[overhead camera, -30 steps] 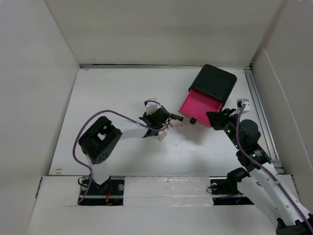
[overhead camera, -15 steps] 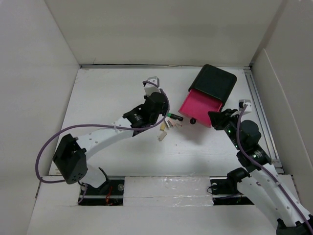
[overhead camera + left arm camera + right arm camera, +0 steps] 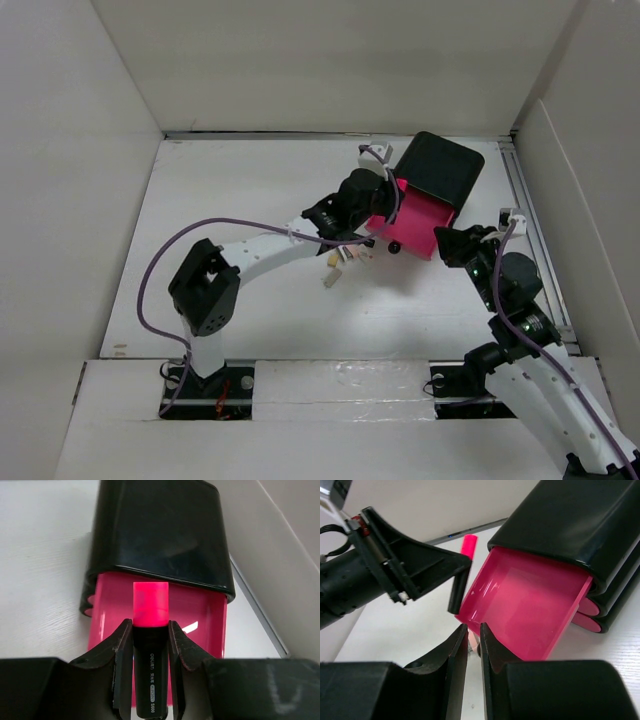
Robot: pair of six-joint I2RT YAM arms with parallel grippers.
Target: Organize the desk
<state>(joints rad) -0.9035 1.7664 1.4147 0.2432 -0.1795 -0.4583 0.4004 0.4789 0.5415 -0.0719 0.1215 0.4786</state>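
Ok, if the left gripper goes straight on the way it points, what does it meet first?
Probably the open pink drawer: the left gripper carries a pink-capped marker that leads into it, with the black box behind. Depth is unclear.

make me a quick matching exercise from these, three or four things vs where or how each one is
1 highlighter
2 pink drawer
3 black box
4 pale small pieces

a lying loose on the desk
b pulled out
c clamped in the left gripper
d at the far right of the desk

Pairs: 1-c, 2-b, 3-d, 4-a
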